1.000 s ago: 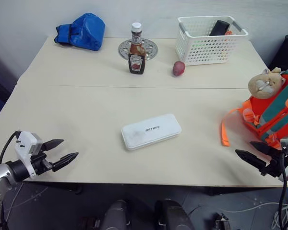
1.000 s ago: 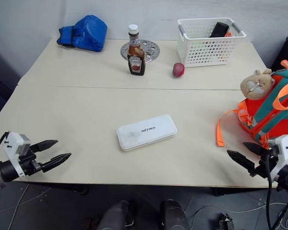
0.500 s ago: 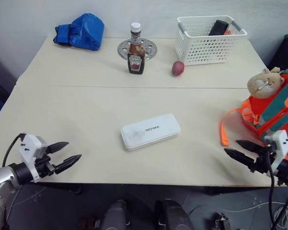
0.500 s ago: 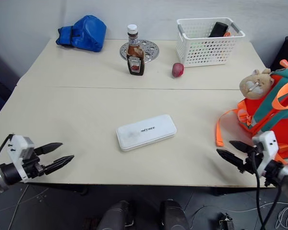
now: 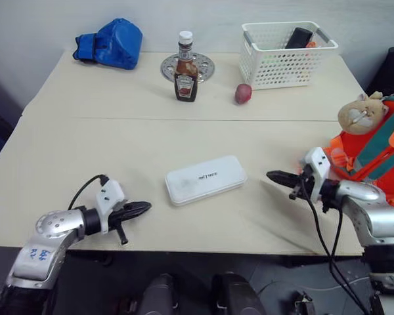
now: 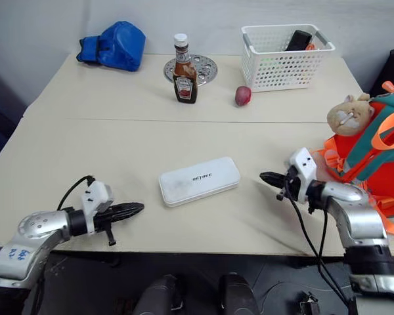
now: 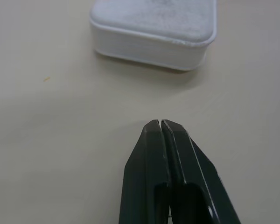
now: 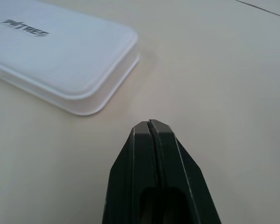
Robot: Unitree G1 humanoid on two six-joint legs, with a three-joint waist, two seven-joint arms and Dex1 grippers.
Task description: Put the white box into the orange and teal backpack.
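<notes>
Two claws flank the white box [image 5: 205, 179] in the left eye view, both pressed together with nothing between them. The left claw [image 5: 143, 207] hovers low over the surface [image 5: 118, 138] at about 8 o'clock from the box, tip aimed at its near-left end and just short of it. The right claw [image 5: 274, 176] sits at 3 o'clock from the box, pointing at its right end with a short stretch of bare surface between. The orange and teal backpack [image 5: 374, 154] stands at the right edge, beyond the right arm.

Seen from the right eye view, the layout reads the same: the box lies flat near the middle of the front half, lettering up, with each claw off one end.

From the left wrist view, the shut fingers [image 7: 151, 154] point at a rounded corner of the box, which lies near but apart from the tips.

Looking through the right wrist view, the closed fingers [image 8: 142, 154] aim just past the box's corner, again not touching.

The step in hand looks like a two-sided squeeze or push. To do it well, both tips should probably meet opposite ends at the same height and together, so the box does not pivot or skid away.
</notes>
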